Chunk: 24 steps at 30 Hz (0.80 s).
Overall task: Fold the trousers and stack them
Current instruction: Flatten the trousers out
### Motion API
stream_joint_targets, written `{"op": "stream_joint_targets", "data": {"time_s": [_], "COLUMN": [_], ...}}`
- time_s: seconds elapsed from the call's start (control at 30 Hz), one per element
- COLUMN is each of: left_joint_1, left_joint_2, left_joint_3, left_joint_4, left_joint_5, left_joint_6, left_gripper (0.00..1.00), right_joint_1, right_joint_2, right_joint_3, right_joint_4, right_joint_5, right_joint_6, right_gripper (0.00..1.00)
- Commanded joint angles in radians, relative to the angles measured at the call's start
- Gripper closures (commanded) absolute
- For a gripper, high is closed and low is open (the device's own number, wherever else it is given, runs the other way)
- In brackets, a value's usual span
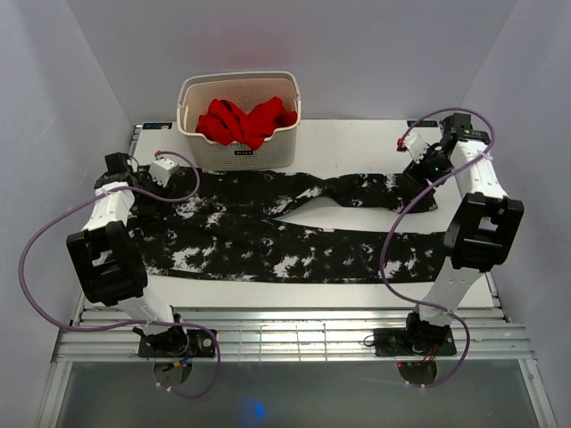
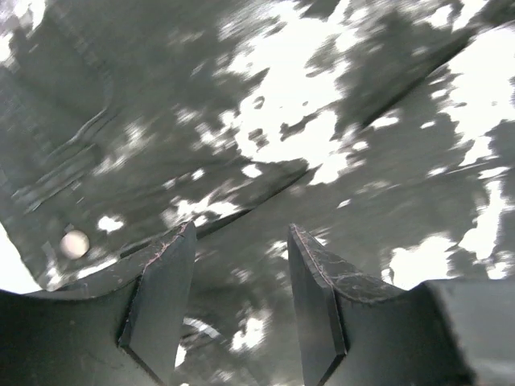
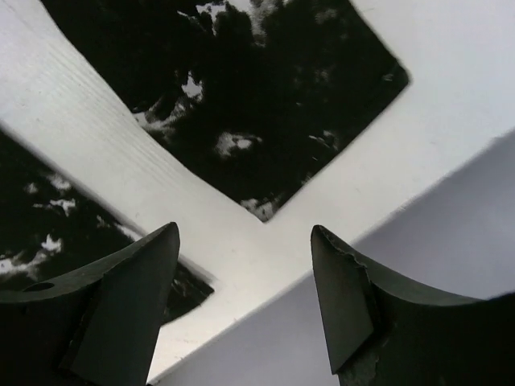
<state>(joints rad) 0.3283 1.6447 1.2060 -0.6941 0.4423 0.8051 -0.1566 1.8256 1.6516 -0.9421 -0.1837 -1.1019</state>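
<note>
The left gripper (image 2: 241,231) is seen with its jaws parted and nothing pinched between them. The waist part of the trousers (image 1: 259,236) lies directly below it, and a small pale button (image 2: 74,243) is seen beside one finger. The right gripper (image 3: 244,233) is also opened and empty. The white table (image 3: 451,96) shows between its fingers, and the hem of the far leg (image 3: 241,104) is found just ahead of the fingertips. The trousers are spread flat across the table, with the long axis from left to right: the waist is nearer to the left arm, and both leg ends are nearer to the right arm. Behind them a basket (image 1: 241,153) with a red garment (image 1: 243,120) is placed. It is judged that the coming grasp must be made downward at each end, the waist and the hem.
</note>
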Motion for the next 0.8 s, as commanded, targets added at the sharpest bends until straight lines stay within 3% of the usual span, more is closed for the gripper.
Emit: {"op": "stream_joint_targets", "data": {"time_s": [0.0,0.2,0.33,0.47,0.63,0.77], "left_joint_1": [-0.032,-0.040,-0.040,-0.025,0.032,0.049], "left_joint_2": [-0.026,0.018,0.070,0.119,0.145,0.092], "left_joint_3": [-0.051,-0.101,-0.154,-0.200,-0.281,-0.336], "left_joint_4": [0.025,0.085,0.148,0.166,0.169,0.136], "left_joint_5": [0.050,0.004,-0.095,-0.189,-0.232,-0.182], "left_joint_6": [-0.052,-0.102,-0.129,-0.141,-0.119,-0.077], "left_gripper": [0.40,0.44,0.62,0.72,0.76,0.75], "right_joint_1": [0.017,0.045,0.025,-0.049,-0.159,-0.176], "right_joint_2": [0.122,0.233,0.274,0.291,0.262,0.184], "right_joint_3": [0.025,-0.010,-0.139,-0.185,-0.191,-0.170], "right_joint_4": [0.025,0.159,0.245,0.250,0.250,0.200], "right_joint_5": [0.024,0.113,0.281,0.358,0.405,0.343], "right_joint_6": [0.057,0.086,0.054,0.002,-0.084,-0.113], "right_gripper": [0.28,0.30,0.34,0.35,0.36,0.31]}}
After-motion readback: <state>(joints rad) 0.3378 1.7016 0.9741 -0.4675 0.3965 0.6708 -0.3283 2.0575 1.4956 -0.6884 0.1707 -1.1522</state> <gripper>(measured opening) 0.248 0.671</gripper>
